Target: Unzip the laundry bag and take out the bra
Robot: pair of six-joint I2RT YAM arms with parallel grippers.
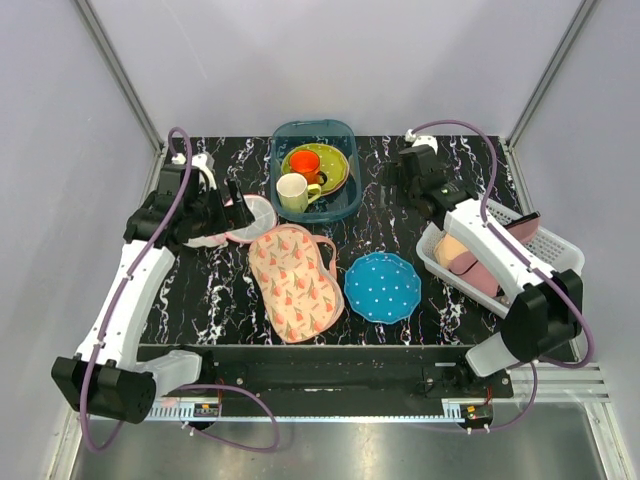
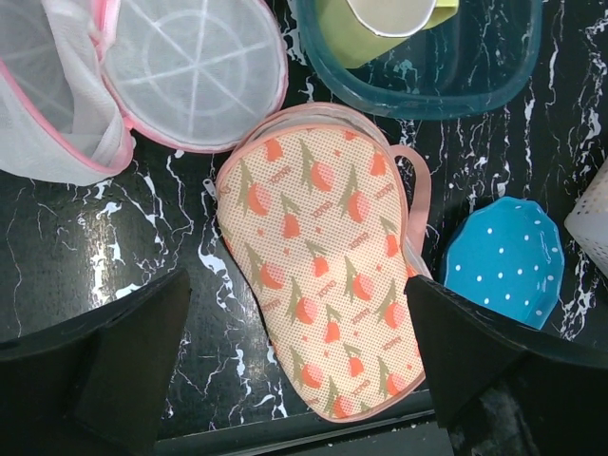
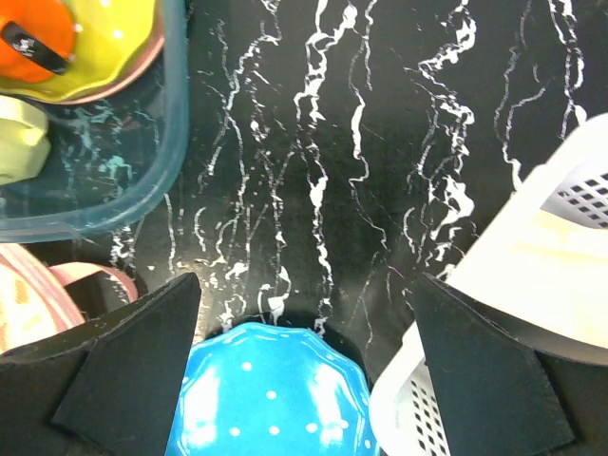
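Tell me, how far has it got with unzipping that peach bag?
Nothing looks done yet: the laundry bag lies flat and looks closed beside the blue plate. Nothing is in hand; the left gripper hangs open near it, the right gripper open too. Unzipping and taking out the bra remain.
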